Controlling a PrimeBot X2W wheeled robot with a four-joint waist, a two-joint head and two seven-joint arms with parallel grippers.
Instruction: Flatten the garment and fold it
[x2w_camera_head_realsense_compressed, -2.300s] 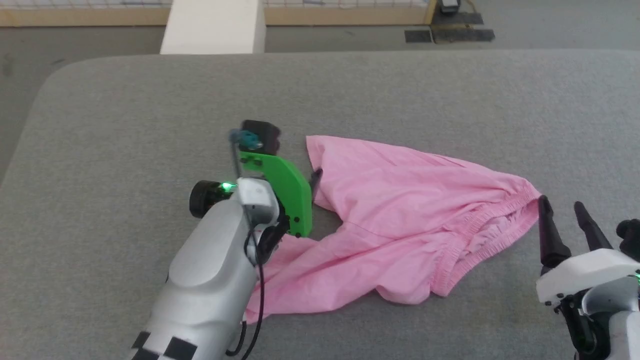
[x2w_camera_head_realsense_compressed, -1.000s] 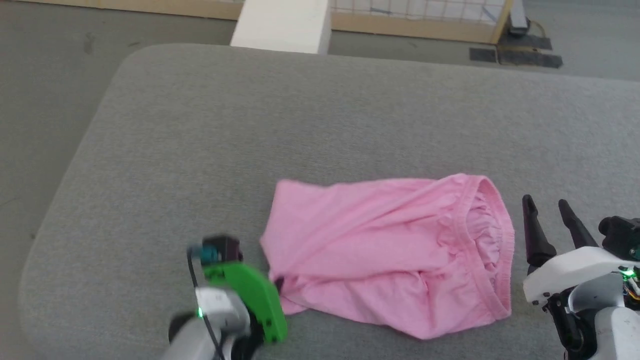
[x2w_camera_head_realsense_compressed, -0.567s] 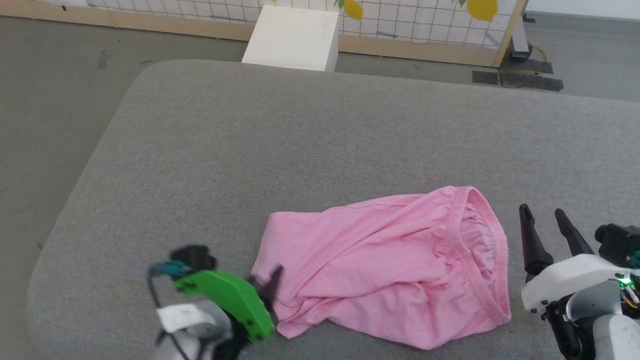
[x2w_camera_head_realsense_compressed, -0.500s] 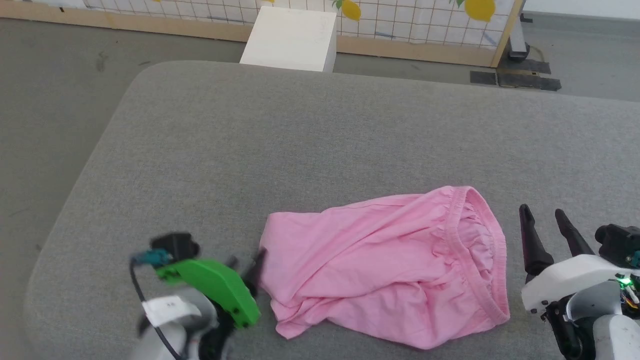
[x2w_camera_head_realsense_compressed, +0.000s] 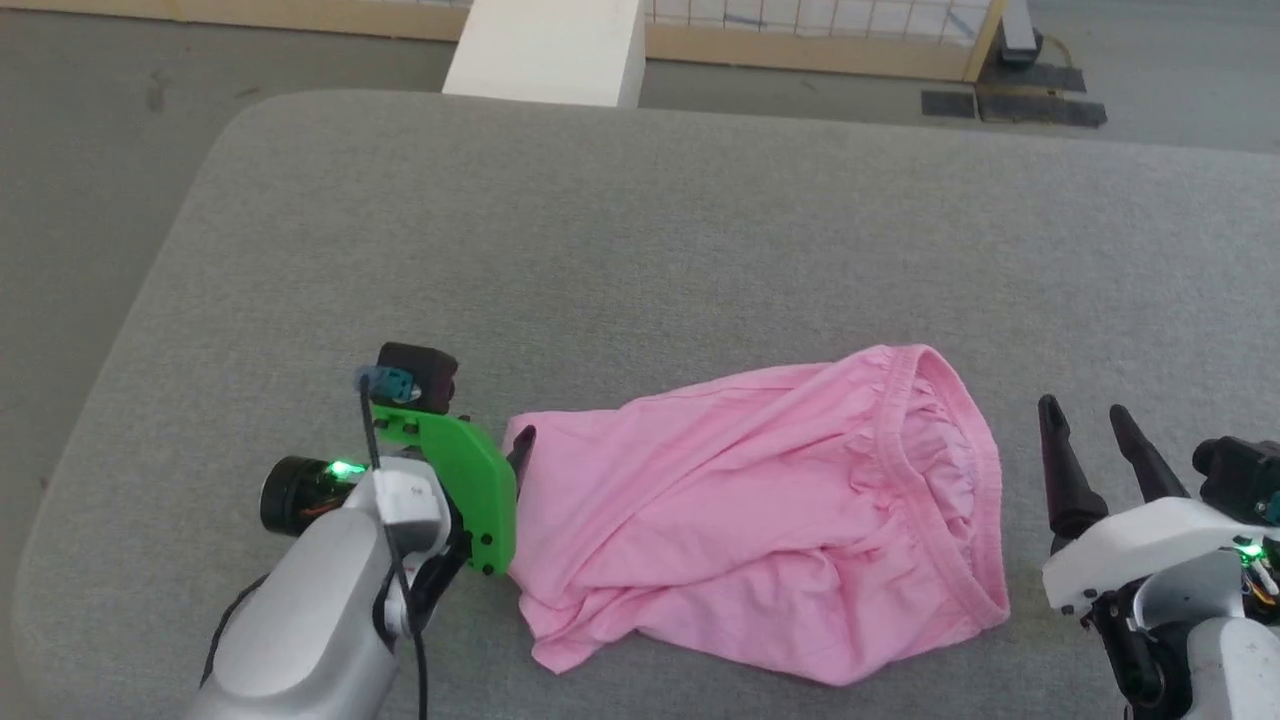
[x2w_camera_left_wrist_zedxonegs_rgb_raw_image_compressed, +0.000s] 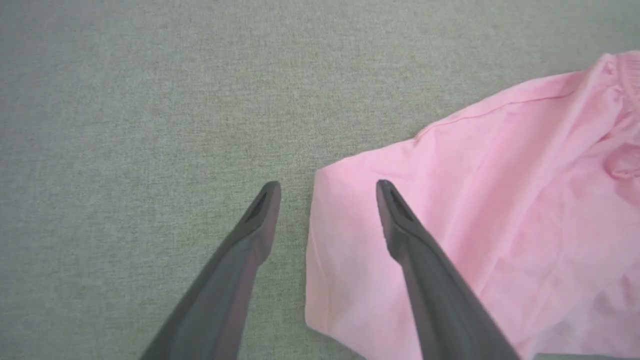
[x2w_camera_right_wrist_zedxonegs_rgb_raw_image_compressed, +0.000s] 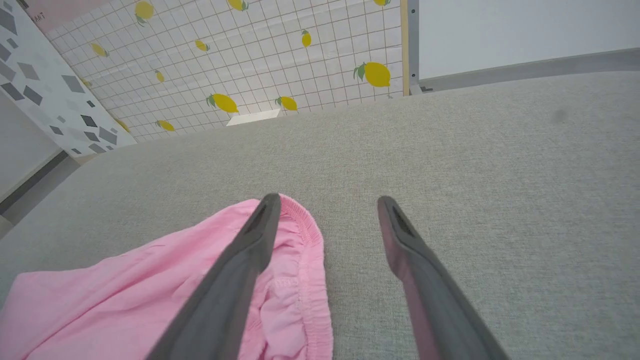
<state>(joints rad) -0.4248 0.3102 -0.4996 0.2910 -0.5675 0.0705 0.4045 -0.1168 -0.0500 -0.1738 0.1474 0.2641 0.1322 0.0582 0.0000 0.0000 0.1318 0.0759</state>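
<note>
While left claw (x2w_camera_left_wrist_zedxonegs_rgb_raw_image_compressed: 327, 186) and right claw (x2w_camera_head_realsense_compressed: 1083, 408) gape empty, the garment (x2w_camera_head_realsense_compressed: 760, 520) lies pink — rumpled.

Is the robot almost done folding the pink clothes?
Not nearly. Done: the garment lies on the grey padded surface, but rumpled, unfolded. In hand: nothing; the left gripper is open over its corner, the right gripper open by the waistband. Left: flattening, then folding.
</note>
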